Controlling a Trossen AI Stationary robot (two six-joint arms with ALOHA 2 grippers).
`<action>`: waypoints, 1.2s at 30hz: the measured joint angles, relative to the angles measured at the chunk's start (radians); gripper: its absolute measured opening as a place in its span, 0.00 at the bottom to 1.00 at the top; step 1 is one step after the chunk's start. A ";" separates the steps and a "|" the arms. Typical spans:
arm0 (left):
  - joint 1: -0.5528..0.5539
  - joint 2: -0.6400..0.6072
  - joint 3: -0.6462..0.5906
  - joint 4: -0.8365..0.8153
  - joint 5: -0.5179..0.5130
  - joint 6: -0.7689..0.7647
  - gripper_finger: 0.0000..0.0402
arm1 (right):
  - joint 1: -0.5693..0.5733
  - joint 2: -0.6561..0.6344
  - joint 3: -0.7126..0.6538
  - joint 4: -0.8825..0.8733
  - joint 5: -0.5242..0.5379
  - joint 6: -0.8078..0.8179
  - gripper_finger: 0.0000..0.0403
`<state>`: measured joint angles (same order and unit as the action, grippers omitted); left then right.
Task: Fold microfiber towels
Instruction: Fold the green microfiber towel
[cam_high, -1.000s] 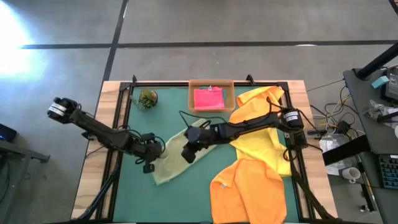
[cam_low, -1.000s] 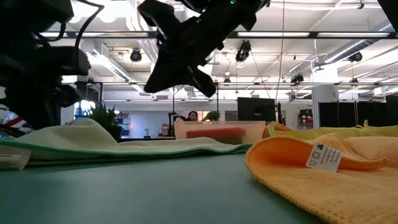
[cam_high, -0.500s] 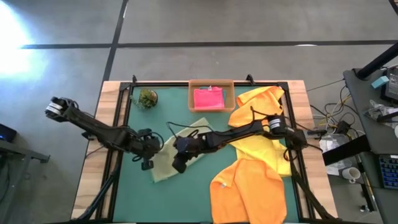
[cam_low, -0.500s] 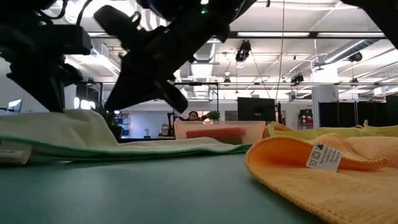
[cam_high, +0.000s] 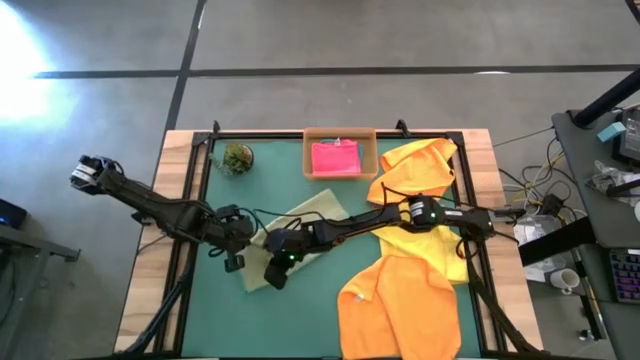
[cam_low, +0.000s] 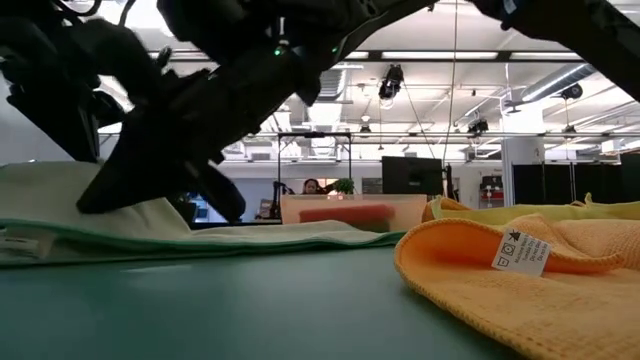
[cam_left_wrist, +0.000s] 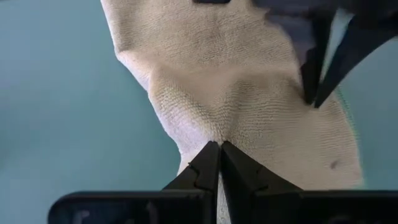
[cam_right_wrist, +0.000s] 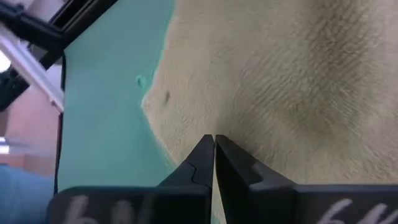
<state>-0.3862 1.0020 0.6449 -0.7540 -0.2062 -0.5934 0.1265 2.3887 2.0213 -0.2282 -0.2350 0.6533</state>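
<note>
Grey concrete floor surrounds the table in the high view, and the green mat (cam_high: 220, 310) carries everything: a sage towel (cam_high: 305, 215) lies slantwise near the middle, a yellow towel (cam_high: 420, 165) and an orange towel (cam_high: 400, 305) are heaped at the right, and a pink towel (cam_high: 336, 158) sits folded in the tray (cam_high: 340, 135). The left gripper (cam_high: 236, 252) is at the sage towel's left edge; the right gripper (cam_high: 275, 270) reaches across to its near corner, just beside the left one. With the two so close, a lift could knock the arms together.

At table height, the low view shows the sage towel (cam_low: 100, 215) humped up at its left part with dark arms low over it and a white tag (cam_low: 519, 252) on the orange towel.

From the left wrist, the left gripper (cam_left_wrist: 219, 147) has its fingers pressed together on a pinched ridge of sage towel (cam_left_wrist: 249, 112) (a thin hold). The cloth could slip out if pulled hard.

From the right wrist, the right gripper (cam_right_wrist: 213, 140) is shut too, tips meeting on the sage towel (cam_right_wrist: 280, 81) near its edge; I cannot tell if cloth is between them. If it has caught none, only one side would rise and the fold would skew.
</note>
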 joint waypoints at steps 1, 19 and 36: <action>0.000 -0.001 0.000 0.001 0.004 0.000 0.00 | 0.000 0.008 0.009 0.000 0.001 0.018 0.02; 0.000 0.026 -0.012 0.002 0.019 0.016 0.00 | 0.022 0.036 0.019 -0.124 0.088 0.140 0.02; 0.001 0.056 0.020 -0.139 0.019 0.074 0.26 | 0.031 0.036 0.018 -0.128 0.075 0.145 0.02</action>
<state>-0.3855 1.0580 0.6647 -0.8930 -0.1872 -0.5191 0.1573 2.4245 2.0388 -0.3561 -0.1605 0.7987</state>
